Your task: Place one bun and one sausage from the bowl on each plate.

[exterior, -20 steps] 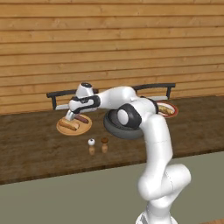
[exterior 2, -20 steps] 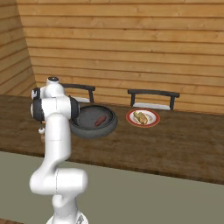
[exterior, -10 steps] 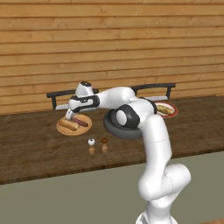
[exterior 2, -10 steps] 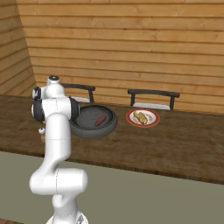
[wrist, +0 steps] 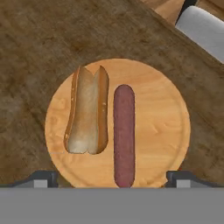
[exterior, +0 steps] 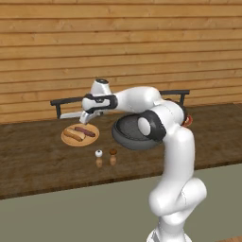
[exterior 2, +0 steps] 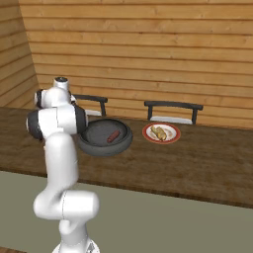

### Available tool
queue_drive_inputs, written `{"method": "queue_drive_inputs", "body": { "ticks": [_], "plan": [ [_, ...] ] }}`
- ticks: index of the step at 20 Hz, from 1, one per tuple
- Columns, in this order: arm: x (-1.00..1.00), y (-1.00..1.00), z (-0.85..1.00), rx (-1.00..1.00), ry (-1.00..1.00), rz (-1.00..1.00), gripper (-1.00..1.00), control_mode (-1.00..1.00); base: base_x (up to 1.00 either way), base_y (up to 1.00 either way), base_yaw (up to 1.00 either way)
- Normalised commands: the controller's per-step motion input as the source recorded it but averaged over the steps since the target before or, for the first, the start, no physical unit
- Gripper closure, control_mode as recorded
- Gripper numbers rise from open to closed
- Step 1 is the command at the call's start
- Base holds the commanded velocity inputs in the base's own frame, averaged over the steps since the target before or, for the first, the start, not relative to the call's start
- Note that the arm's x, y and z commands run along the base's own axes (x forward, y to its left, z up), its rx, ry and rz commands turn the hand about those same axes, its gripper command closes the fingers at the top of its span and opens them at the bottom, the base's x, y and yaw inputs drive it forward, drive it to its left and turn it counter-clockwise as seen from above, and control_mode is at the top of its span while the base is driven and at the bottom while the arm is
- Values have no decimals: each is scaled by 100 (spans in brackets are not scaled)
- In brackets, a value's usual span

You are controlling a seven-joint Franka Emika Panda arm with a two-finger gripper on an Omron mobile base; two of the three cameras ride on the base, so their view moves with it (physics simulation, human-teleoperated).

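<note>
- Wooden plate [exterior: 69, 140], far left of the counter: I saw 1 bun [exterior: 73, 135] and 1 sausage [exterior: 85, 132] lying side by side on it, close together; I could not tell whether they touched. In the hand view the sausage [wrist: 124, 135] ran toward the plate's near edge [wrist: 170, 131].
- Gripper [exterior: 88, 116], well above that plate: jaws stood spread wide, nothing between them, both tips [wrist: 43, 178] flanking the plate's near edge. I judged a straight rise as a safe exit; a sideways swing at this height would also clear the bun [wrist: 87, 115].
- Salt and pepper shakers [exterior: 106, 158], in front of the plate: upright, near the arm's path. A low sweep back could topple them.
- Bowl [exterior 2: 105, 137], centre: 1 sausage [exterior 2: 113, 136] left inside. It is thin and round, so I expected it might roll from the fingers if gripped off-centre.
- Red-rimmed plate [exterior 2: 161, 132], right: held food I could not resolve clearly from the right base view; I took it for a bun. If a sausage were already there, the last one would be misplaced.
</note>
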Motion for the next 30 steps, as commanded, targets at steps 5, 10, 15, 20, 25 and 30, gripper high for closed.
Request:
{"method": "queue_drive_inputs", "body": {
  "ticks": [5, 10, 15, 20, 25, 30],
  "plan": [
    [-65, -80, 0, 0, 0, -11, -100, -100, 0, 0, 0],
    [-35, -57, 3, -1, -1, -11, -100, -100, 0, 0, 0],
    [5, -37, 32, -10, 0, -22, -100, -100, 0, 0, 0],
    [16, -40, 17, -10, 1, -31, -100, -100, 0, 0, 0],
    [4, -70, 25, -1, 9, -30, -100, -100, 0, 0, 0],
    [18, -81, 4, 1, 17, -6, -100, -100, 0, 0, 0]
  ]
}}
